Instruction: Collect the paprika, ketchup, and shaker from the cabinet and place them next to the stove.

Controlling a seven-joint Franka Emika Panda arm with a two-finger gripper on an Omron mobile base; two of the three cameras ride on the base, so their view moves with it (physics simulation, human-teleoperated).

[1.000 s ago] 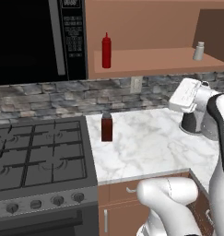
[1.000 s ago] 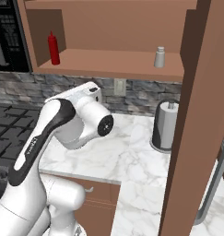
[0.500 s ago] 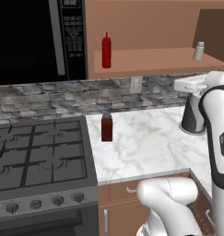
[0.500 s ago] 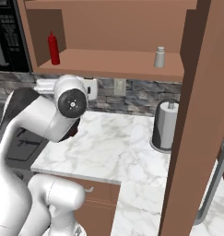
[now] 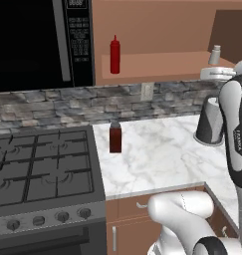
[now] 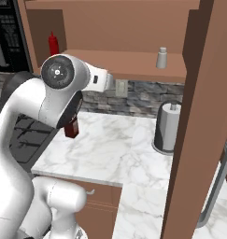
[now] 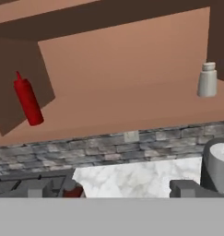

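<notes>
The slim red ketchup (image 5: 115,55) (image 7: 28,100) stands at the left end of the brown cabinet shelf (image 5: 157,64) (image 7: 132,110). The small pale shaker (image 5: 215,55) (image 6: 162,58) (image 7: 207,80) stands at the shelf's right end. On the marble counter, the dark paprika (image 5: 115,138) (image 6: 71,128) stands upright just right of the stove (image 5: 43,169). My gripper (image 7: 113,189) is open and holds nothing. It is raised in front of the shelf and faces it, between the ketchup and the shaker and well short of both. Its fingertips (image 7: 187,188) stand wide apart.
A black microwave (image 5: 38,45) hangs left of the shelf, above the stove. A white knob-topped cylinder (image 5: 209,119) (image 6: 167,126) stands on the counter under the shaker. A tall brown side panel (image 6: 199,116) closes the right. A wall outlet (image 5: 147,90) sits on the stone backsplash.
The arm has swung upward and the hand has risen toward the shelf. The ketchup, shaker and paprika stay where they were. The gripper stays open.
</notes>
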